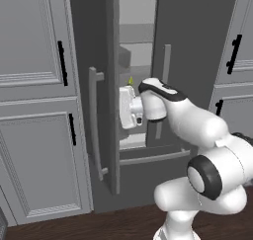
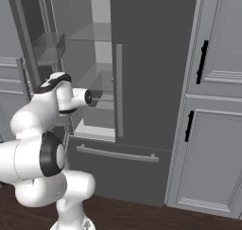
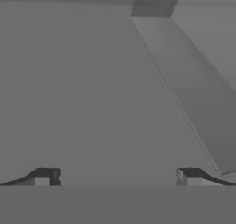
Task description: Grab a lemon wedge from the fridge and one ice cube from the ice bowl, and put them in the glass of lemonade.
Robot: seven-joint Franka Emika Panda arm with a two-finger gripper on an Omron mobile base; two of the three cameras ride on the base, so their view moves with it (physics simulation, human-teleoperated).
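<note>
Two dark fingertips [image 3: 46, 176] stand wide apart at the bottom of the hand view with nothing between them, so the gripper [image 3: 117, 177] is open and empty. Beyond them that view gives the plain grey inner face of the open left door and a slanting paler panel, with no wedge visible, so the hand does not look aimed at its target yet.

In the left base view the arm reaches into the gap of the fridge [image 1: 192, 46], whose left door [image 1: 101, 115] is swung out with its long pale handle [image 1: 94, 125] toward the camera. The white hand sits level with a pale shelf [image 1: 132, 140]. The lemon wedge [image 1: 131, 80] shows as a tiny yellow-green point just above the hand, apparently on a shelf farther in; the right base view shows a faint yellowish speck [image 2: 112, 80] by the edge of the shut right door, probably the same wedge, though it is too small to be sure.

To do this step well, I judge the hand should rise and tilt until the wedge lies centred between the tips, then ease forward slowly with the jaws kept wide. The piece is small and pointed, so closing off-centre could squirt it away. The open door's edge and the shelf lip are close to the wrist and call for care.
</note>
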